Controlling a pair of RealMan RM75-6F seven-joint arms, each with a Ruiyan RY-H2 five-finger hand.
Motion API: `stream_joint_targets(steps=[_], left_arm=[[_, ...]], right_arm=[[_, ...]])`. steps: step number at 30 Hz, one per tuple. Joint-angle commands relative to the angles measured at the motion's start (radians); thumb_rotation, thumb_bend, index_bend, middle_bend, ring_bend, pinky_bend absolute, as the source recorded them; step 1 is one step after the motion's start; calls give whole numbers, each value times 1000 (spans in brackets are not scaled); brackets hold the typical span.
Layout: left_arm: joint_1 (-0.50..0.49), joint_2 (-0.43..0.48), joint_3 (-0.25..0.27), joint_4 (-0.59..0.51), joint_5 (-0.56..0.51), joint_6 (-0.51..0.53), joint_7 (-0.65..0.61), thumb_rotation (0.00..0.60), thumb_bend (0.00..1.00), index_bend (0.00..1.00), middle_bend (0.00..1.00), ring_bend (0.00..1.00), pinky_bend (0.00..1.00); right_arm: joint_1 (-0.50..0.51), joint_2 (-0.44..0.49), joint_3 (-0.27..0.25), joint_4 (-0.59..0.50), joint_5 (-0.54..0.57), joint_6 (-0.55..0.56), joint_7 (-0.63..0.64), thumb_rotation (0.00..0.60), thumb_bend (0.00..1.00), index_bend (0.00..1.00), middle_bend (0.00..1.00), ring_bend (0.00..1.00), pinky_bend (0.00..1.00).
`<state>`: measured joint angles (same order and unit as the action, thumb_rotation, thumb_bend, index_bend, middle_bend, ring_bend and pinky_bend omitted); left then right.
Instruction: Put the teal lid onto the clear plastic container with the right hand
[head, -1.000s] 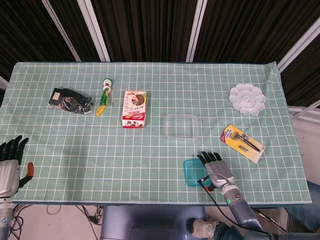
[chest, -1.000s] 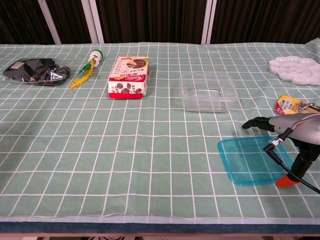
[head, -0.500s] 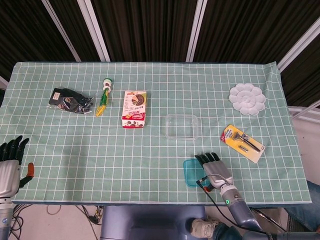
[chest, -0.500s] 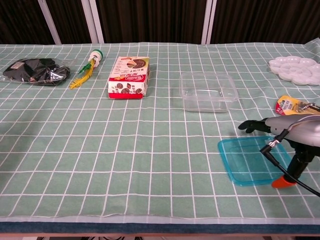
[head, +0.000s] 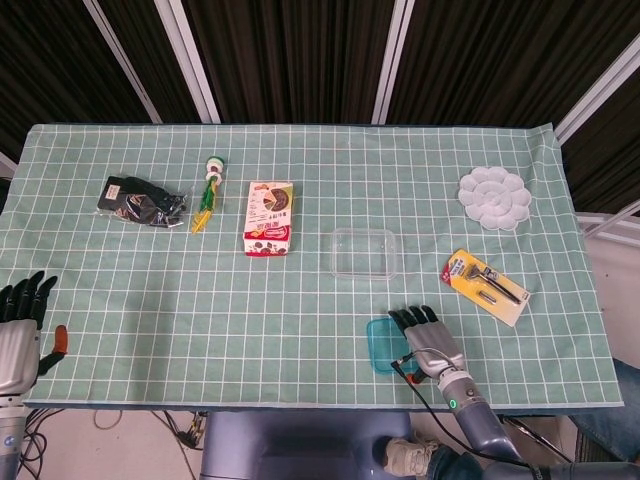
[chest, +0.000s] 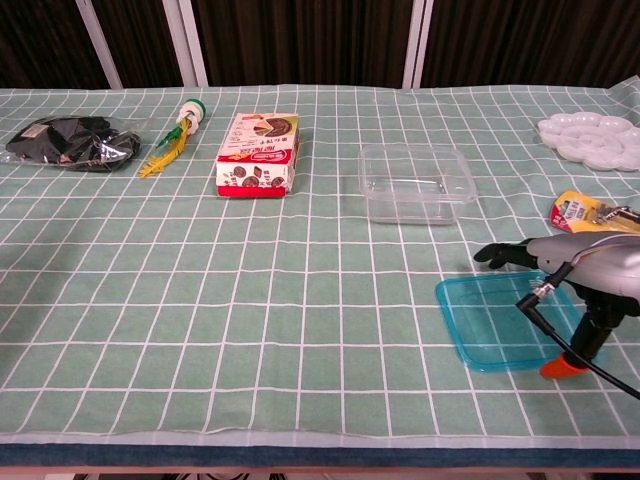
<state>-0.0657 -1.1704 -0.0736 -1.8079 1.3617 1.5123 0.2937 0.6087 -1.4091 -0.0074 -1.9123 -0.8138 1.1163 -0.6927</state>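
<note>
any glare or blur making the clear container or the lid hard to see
Head view: sharp and evenly lit, though the clear plastic container shows only faintly. Chest view: its rim catches soft highlights, the teal lid is crisp, and the right robot hand covers part of the lid's right edge.

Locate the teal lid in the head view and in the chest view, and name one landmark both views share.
Head view: the teal lid lies near the bottom edge, right of centre, partly under the right hand.
Chest view: the lid lies lower right, flat on the cloth, beneath the right hand.
Shared landmark: the clear plastic container, beyond the lid.
</note>
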Motion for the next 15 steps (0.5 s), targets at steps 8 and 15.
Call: stream_joint_targets(steps=[8,15], left_arm=[[0,-1,-1,-1,-1,0,0,600,542,78,0,0,0],[0,0,-1,-1,-1,1,1,600,542,78,0,0,0]], right_arm=[[1,-6,1,7,1,8,7,600,160,0,152,0,0],[4,-7,1,9,4,6,9,600,160,0,152,0,0]])
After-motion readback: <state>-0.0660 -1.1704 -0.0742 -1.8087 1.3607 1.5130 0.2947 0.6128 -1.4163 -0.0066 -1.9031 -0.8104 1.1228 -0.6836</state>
